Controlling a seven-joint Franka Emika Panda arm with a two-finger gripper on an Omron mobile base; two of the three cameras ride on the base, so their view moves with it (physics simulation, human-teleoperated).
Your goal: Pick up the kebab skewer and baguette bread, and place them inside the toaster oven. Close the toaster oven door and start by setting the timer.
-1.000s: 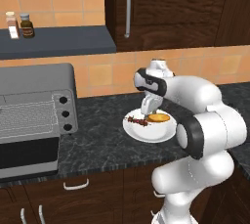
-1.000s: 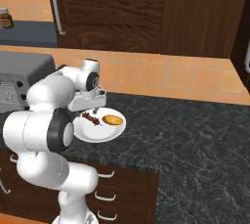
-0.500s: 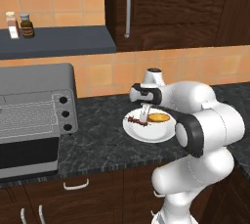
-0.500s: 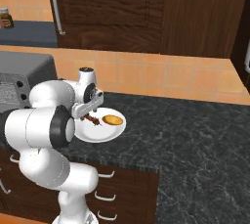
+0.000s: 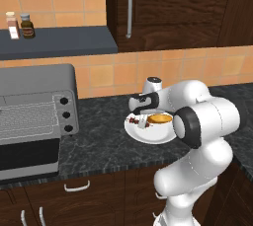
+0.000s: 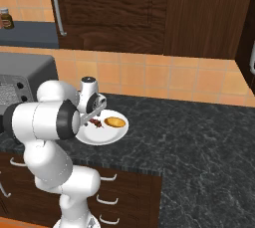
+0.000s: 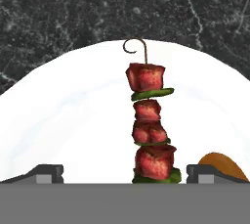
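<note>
**Skewer pick: gripper lowered, nothing held**

Skewer first. The kebab skewer (image 7: 148, 129) lies flat on the white plate (image 7: 73, 120), hook end away from the hand. The gripper (image 7: 124, 173) straddles it, jaws spread full wide, nothing gripped (stick between the tips but nearer the right one, presumably so closing catches it). Baguette bread (image 5: 159, 119) sits beside the skewer on the plate. Toaster oven (image 5: 34, 116) stands well left of the plate, door (image 5: 28, 158) open, ready for loading.

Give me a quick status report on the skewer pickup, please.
End effector open, low over the plate. Kebab skewer between the fingers, not gripped. Baguette bread alongside. Nothing in the way.
</note>
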